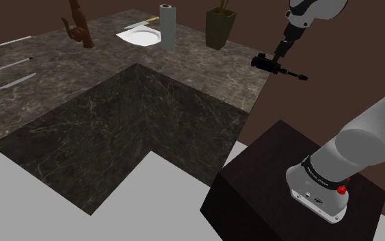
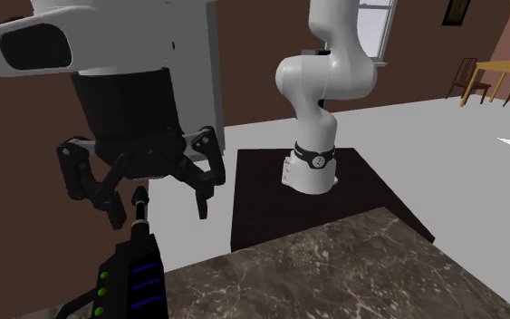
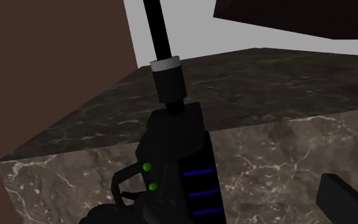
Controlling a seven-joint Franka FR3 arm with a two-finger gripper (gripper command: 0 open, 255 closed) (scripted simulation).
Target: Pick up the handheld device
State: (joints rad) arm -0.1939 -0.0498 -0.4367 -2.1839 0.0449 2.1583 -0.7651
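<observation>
Gripper [image 2: 159, 216] spread wide, straddling thin antenna [image 2: 139, 204], pinching nothing. Handheld device [image 2: 133, 276] at counter [image 1: 184, 75] edge near stand [image 1: 266, 185]. Likely rigid, light, slick; grasp boxy body, not antenna.

Dark marbled counter carrying a few scattered things.
The L-shaped counter [image 1: 184, 75] is bearing an upright grey paper roll [image 1: 167, 27]. In the shoulder view, a white dish [image 1: 140, 35] is sitting just left of the roll and a dark planter [image 1: 219, 29] is standing near its right. A brown wooden figure [image 1: 78, 26] is standing farther left, and thin utensils [image 1: 9, 66] are lying well apart, leftmost.
</observation>
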